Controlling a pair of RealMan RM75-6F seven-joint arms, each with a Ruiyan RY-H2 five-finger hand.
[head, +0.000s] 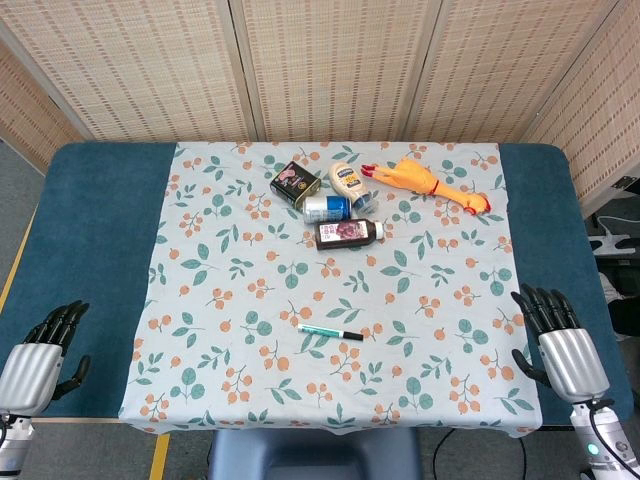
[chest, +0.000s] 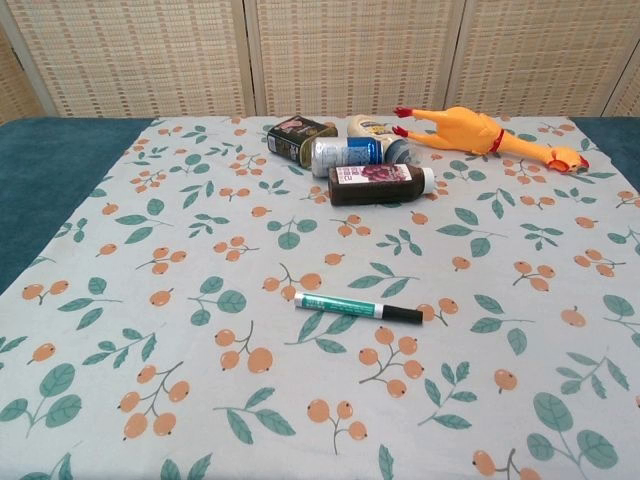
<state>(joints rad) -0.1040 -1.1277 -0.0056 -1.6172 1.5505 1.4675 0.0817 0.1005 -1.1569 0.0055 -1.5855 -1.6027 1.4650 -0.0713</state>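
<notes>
Nearest me, a green-and-white marker pen with a black cap (chest: 359, 308) lies lengthwise left-right on the floral tablecloth (head: 250, 290). Right hand (head: 560, 340) at four o'clock is somewhat nearer than left hand (head: 45, 350); both empty, fingers loosely apart.

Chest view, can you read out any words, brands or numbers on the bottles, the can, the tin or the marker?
No text can be read on any of them.
Dark bottle: pale label with print, too blurred.
Can: blue and white, print too small.
Squeeze bottle: label mostly hidden.
Tin: pink picture, lettering unreadable.
Marker: print too small.
Rubber chicken: none.
</notes>
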